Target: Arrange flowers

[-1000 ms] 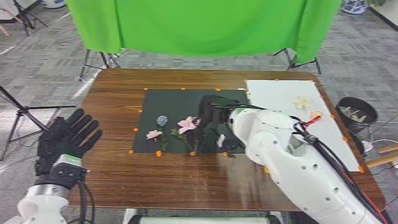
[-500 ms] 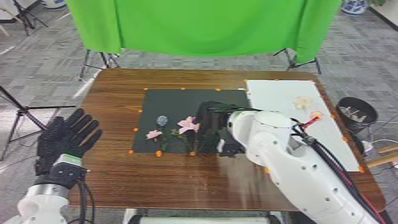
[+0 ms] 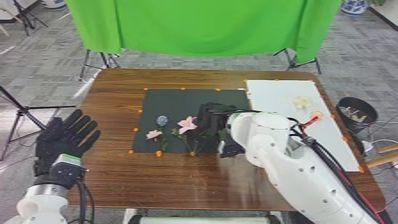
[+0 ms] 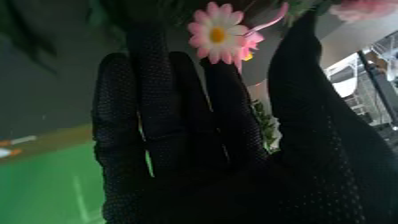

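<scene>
Over the right part of the black mat [image 3: 169, 100] my right hand [image 3: 211, 119] is held low. Left of it lie a pink flower [image 3: 187, 124], a smaller pink one [image 3: 154, 134] and a blue one [image 3: 162, 120]. A pale yellow flower [image 3: 302, 102] and a reddish one [image 3: 315, 115] rest on the white sheet [image 3: 275, 92]. My left hand [image 3: 62, 140] is open, left of the mat. In the right wrist view my right hand [image 4: 160, 115] has straight fingers and thumb apart, a pink-and-white daisy [image 4: 218, 35] by the fingertips; whether they touch is unclear.
The wooden table [image 3: 115, 175] carries the mat and sheet, edged with orange markers. A dark bin [image 3: 357, 111] stands on the floor beyond the right edge. Behind the table hangs a green cloth [image 3: 204, 27].
My right hand has drawn back a little toward the robot over the mat, most of it in the first half second. The left hand has stayed nearly still.
</scene>
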Tool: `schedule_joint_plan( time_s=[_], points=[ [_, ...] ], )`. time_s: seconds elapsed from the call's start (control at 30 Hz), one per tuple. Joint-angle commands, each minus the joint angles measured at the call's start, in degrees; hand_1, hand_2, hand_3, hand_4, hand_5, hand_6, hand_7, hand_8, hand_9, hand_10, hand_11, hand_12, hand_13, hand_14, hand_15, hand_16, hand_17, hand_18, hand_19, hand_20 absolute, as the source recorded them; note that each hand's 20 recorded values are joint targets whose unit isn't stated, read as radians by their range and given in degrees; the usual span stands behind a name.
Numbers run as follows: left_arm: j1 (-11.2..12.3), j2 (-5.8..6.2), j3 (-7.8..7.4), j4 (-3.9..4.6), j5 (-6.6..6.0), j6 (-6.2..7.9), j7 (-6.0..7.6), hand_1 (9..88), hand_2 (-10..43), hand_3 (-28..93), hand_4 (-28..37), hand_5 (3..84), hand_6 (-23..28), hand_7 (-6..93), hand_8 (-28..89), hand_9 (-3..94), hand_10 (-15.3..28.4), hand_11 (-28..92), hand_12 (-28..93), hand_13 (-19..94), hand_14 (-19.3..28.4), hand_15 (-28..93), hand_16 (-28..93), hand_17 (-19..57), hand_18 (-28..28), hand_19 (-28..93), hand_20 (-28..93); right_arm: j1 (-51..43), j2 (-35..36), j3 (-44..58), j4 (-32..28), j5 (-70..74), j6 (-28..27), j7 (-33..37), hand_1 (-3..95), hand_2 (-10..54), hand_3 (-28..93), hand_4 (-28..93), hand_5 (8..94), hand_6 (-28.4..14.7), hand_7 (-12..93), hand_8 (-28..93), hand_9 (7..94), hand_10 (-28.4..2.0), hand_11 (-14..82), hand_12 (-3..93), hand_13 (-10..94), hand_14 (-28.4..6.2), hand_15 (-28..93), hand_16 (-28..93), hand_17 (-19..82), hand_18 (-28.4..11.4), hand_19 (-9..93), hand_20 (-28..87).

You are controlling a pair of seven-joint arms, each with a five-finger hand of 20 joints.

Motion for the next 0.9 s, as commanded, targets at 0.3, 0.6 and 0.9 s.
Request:
schedule_joint_plan(
  time_s=[0.3, 0.6, 0.9],
  points=[
    [0.99, -0.45, -0.4, -0.64, 0.37, 1.49, -0.34, 31.1, 15.0, 72, -28.3, 46.0, 9.8, 17.6, -9, 40.3, 16.3, 27, 14, 30, 16.8, 49, -7, -6.2, 17.0, 42, 11, -1.89, 0.87, 0.94, -3.38, -11.39, -9.54, -8.57, 27.8, 8.3, 79, -24, 42.6, -15.1, 5, -12, 46.2, -20.5, 6.8, 12.0, 49, -17.0, 40, 17, 26, -22.5, 72, 27],
    [1.63, -0.31, -0.23, -0.92, -1.18, 1.25, 0.89, 31.0, 15.2, 72, -28.3, 46.2, 10.0, 17.6, -9, 40.4, 16.4, 27, 14, 30, 16.8, 49, -7, -6.2, 17.0, 42, 11, -3.12, 2.95, 0.13, -3.65, -10.03, 1.76, -7.42, 24.1, 14.1, 76, -25, 40.8, -9.5, 8, -12, 46.7, -18.8, 7.7, 11.7, 52, -16.5, 42, 17, 26, -22.9, 73, 27],
    [1.33, -0.57, 0.24, -0.82, -1.55, 1.3, 1.21, 30.9, 15.3, 72, -28.3, 46.1, 9.9, 17.7, -9, 40.4, 16.3, 28, 14, 30, 16.8, 49, -7, -6.2, 17.0, 42, 11, -4.26, 4.57, 1.39, -4.1, -11.08, 8.63, -7.79, 27.7, 12.1, 78, -26, 49.6, -6.1, 12, -12, 51.2, -17.4, 9.4, 12.1, 55, -15.2, 42, 17, 28, -22.4, 74, 27]
  ],
)
